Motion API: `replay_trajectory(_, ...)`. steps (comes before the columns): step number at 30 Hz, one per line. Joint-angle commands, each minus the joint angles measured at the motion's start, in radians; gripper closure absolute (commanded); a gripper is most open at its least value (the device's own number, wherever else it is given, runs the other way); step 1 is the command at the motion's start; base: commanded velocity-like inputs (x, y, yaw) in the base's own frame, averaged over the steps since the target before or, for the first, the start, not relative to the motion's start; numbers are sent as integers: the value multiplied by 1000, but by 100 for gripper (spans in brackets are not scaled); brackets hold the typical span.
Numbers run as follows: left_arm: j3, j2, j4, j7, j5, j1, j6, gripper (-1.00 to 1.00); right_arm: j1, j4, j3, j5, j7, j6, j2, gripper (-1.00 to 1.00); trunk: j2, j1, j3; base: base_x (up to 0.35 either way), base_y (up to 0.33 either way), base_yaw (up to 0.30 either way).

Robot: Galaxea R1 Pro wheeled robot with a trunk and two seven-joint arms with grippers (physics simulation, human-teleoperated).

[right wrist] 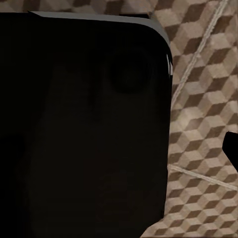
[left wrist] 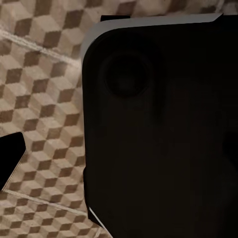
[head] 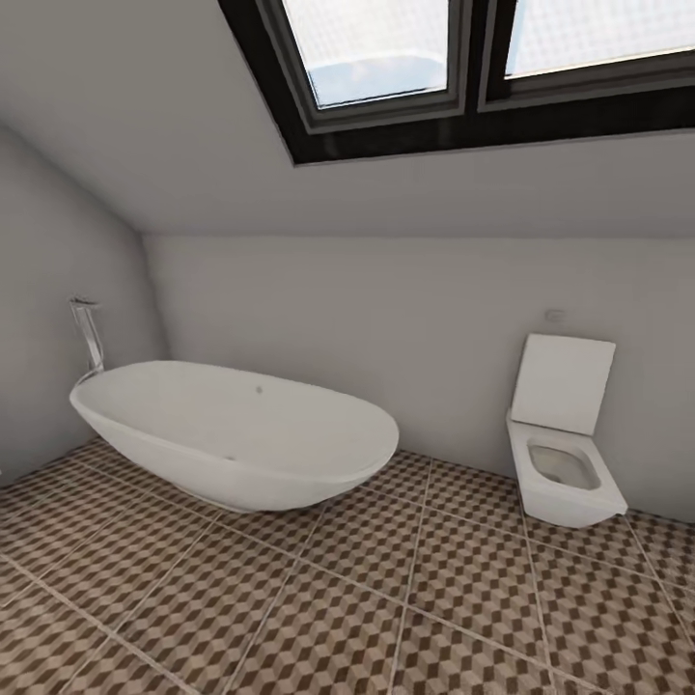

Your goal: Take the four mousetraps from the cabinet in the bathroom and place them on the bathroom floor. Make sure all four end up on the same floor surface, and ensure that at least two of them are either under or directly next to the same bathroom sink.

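Head view: an oval white bathtub (head: 241, 434) with a chrome tap (head: 87, 338) stands at the left on the bathroom floor (head: 386, 598), a wall-hung toilet (head: 565, 454) with its lid up at the right, and a dark-framed skylight (head: 463, 68) overhead. The mousetraps, the cabinet and the sink are not in sight here, so the robot appears to be travelling or searching. The sensible course is to turn the base until the orange-brown cabinet comes into view, steering wide of the tub and toilet.

Left wrist view: a large dark body with a pale edge (left wrist: 158, 134) blocks most of the frame, cube-patterned tiles beside it. This suggests the arm hangs low, pointing at the floor. Whether this gripper is spread or pressed together I cannot tell.

Right wrist view: a similar dark body (right wrist: 84, 129) over the same tiles; that gripper's state is likewise impossible to judge.
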Motion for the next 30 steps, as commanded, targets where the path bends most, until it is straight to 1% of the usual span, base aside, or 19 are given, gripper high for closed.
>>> replay_trajectory(1, 0, 0, -1, 0, 1, 0, -1, -100, 0, 0, 0, -1, 0, -3, 0, -100, 0, 0, -1, 0, 0, -296)
replay_trajectory(30, 0, 0, -1, 0, 1, 0, -1, -100, 0, 0, -3, -6, 0, 0, 0, -100, 0, 0, -1, 0, 0, -296)
